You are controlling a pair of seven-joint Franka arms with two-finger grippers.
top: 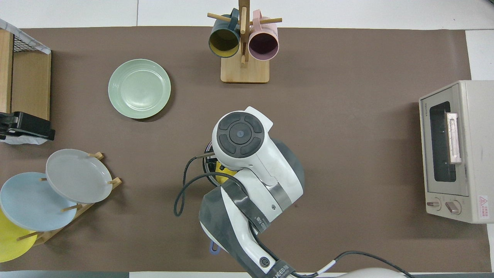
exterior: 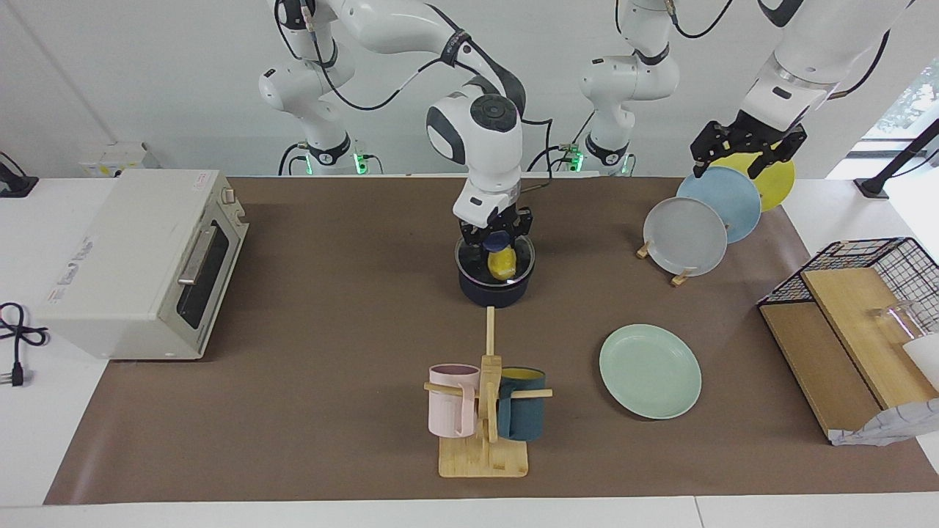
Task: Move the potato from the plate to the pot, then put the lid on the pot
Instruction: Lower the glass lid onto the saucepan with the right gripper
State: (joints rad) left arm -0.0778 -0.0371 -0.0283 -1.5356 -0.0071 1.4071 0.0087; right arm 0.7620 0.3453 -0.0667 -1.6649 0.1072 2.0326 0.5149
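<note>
Lid (exterior: 496,259) sits level on the pot (exterior: 496,282) rim, potato (exterior: 502,262) inside under the glass. Right gripper (exterior: 497,236) directly above it, clamped on the blue knob; release is a straight lift. Left gripper (exterior: 745,144) waits over the plate rack (exterior: 678,275), fingers apart. Plate (exterior: 650,371) bare. No legible writing.

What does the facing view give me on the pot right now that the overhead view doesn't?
Facing only: the right gripper shut on the lid, which sits over the pot, with the potato seen through the glass; the left gripper is open above the plate rack. Overhead only: a tip of the pot's handle. Both: the empty plate and the mug stand.
</note>
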